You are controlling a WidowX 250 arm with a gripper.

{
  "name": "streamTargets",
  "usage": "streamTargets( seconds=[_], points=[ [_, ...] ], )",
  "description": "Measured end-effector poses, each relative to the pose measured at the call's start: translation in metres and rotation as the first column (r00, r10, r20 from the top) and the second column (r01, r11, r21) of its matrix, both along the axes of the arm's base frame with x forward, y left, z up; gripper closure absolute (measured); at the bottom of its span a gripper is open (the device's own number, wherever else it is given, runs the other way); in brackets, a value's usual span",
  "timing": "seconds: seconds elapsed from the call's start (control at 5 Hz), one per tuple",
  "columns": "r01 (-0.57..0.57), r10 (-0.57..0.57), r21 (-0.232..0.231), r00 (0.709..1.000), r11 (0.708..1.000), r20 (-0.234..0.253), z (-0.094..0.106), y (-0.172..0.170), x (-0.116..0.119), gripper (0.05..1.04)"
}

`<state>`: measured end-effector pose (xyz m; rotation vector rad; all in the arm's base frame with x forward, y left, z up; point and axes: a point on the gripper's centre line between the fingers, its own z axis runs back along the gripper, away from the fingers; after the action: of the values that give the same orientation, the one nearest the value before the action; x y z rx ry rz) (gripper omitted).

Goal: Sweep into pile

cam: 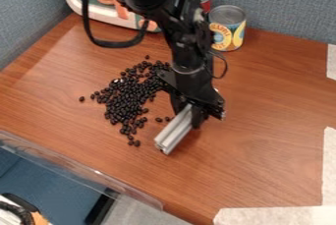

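Black beans (128,96) lie loosely heaped on the wooden table, left of the arm, with a few strays at the heap's lower end and its left side. Just right of the beans, the gripper (189,113) hangs low over the table, shut on a silver metal bar (174,129). The bar slants down to the lower left, its free end at or close to the tabletop. A couple of beans lie beside the bar's left side. Part of the heap's right edge is hidden behind the gripper.
Two cans (227,28) stand at the back by the blue partition (282,3). A white and teal toy piece (98,12) is at the back left. A clear plastic edge (78,164) runs along the table's front left. Pale tape (275,216) marks the right and front.
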<state>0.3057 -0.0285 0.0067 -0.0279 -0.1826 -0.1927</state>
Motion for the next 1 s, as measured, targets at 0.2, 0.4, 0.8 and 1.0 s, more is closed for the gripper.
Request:
streamTargets(
  seconds=[0.2, 0.4, 0.8, 1.0],
  points=[
    [0.025, -0.025, 0.003, 1.000, 1.000, -0.010, -0.004, -0.012, -0.007, 0.690],
    [0.043, -0.043, 0.008, 0.999, 0.999, -0.017, -0.010, -0.013, -0.015, 0.690],
    [0.111, -0.114, 0.052, 0.992, 0.992, 0.061, -0.017, 0.002, -0.024, 0.690],
    [0.161, -0.169, 0.078, 0.981, 0.984, 0.097, -0.017, 0.020, -0.022, 0.690]
  ],
)
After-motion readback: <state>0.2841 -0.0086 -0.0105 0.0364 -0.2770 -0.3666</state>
